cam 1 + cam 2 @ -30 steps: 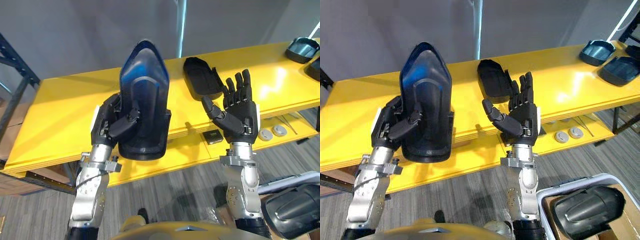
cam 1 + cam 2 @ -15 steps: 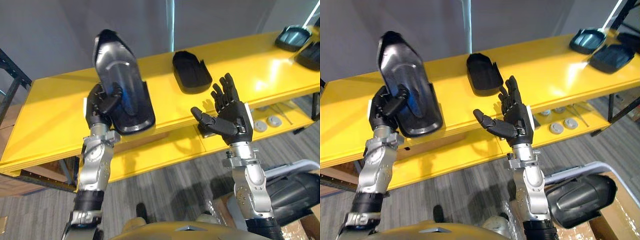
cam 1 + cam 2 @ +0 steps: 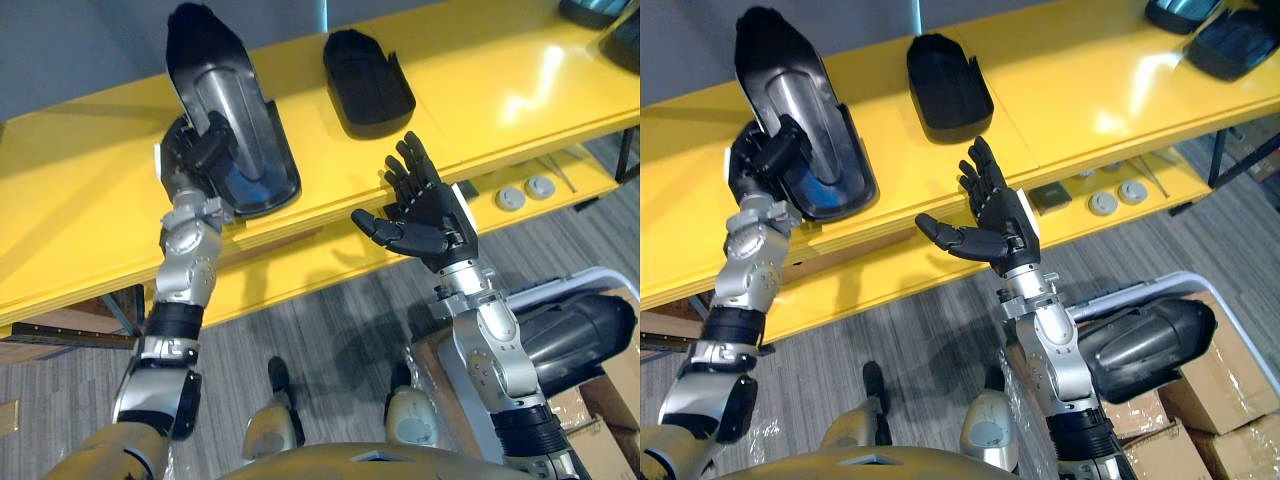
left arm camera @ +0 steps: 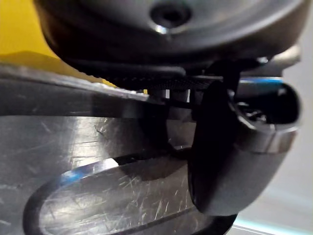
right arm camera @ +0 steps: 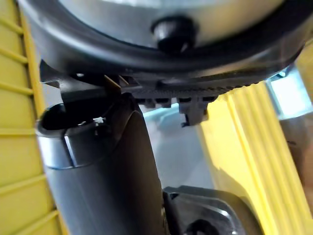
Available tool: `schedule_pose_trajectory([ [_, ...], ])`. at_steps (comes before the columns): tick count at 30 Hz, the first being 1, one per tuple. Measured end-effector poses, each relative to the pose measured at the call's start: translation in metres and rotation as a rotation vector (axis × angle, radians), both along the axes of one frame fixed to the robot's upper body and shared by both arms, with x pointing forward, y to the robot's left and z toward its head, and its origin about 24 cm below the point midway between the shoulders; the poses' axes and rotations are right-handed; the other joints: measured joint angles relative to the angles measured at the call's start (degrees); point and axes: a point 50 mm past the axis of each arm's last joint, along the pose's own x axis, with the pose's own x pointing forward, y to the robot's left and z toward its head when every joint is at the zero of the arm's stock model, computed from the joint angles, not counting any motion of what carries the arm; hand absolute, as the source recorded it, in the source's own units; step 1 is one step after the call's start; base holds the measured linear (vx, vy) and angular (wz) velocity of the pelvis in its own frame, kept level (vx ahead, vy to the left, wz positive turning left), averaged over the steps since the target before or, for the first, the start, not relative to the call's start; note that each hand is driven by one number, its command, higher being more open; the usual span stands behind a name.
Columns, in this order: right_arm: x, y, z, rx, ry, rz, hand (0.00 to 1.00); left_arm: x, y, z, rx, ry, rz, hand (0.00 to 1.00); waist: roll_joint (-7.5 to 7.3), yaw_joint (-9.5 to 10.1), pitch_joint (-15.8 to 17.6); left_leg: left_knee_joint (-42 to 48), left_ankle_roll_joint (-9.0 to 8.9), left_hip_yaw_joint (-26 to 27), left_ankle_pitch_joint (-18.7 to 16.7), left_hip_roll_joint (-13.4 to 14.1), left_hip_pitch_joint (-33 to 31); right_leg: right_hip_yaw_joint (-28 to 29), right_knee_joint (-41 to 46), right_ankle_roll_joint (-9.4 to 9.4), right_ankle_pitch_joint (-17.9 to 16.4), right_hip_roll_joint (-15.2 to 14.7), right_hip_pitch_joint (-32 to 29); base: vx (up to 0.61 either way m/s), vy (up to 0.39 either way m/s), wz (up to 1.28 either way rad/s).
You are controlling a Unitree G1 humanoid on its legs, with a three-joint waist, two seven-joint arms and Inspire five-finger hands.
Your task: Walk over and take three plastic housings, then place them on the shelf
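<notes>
Left hand [image 3: 193,162]: clenched on the held housing [image 3: 232,120], thumb [image 4: 220,147] curled across its glossy inner face. The held housing sits at 10 o'clock in the head views, over the yellow shelf [image 3: 480,95], narrow end toward 11 o'clock. Contact with the shelf cannot be determined.

Right hand [image 3: 432,215]: released, palm facing left, fingers spread, grasping nothing, just right of centre and in front of the shelf edge.

The second housing [image 3: 367,68] lies on the shelf at 12 o'clock. A further housing [image 3: 1238,42] lies at 2 o'clock. Cardboard boxes [image 3: 1230,385] stand at 4 o'clock.
</notes>
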Motion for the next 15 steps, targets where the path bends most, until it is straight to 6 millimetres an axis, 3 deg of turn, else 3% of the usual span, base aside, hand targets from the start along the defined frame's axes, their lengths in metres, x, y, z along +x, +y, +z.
schedule_pose_trajectory([
  [10,0.0,0.012,0.002,0.029,0.023,0.066,1.0,0.014,0.006,0.029,0.014,0.002,0.061,0.0,-0.6,-0.53,4.49,0.02,0.26,1.7,0.22,-0.04,-1.01,2.48,1.51,-0.01,-0.01,0.11,-2.9,-0.01,-0.025,-0.07],
  [11,-0.001,0.013,0.004,0.03,0.015,0.072,1.0,0.014,0.007,0.031,0.015,0.002,0.065,1.0,-0.55,-0.47,4.81,0.03,0.26,1.7,0.22,-0.04,-1.0,2.49,1.53,-0.03,-0.02,0.11,-2.91,0.0,-0.032,0.0],
  [15,-0.005,0.021,0.013,0.037,-0.024,0.105,1.0,0.016,0.009,0.044,0.061,-0.009,0.083,1.0,-0.64,-0.44,6.61,0.74,0.33,1.7,0.17,-0.01,-1.34,2.6,1.78,0.07,-0.29,0.11,-3.0,-0.01,-0.028,0.0],
])
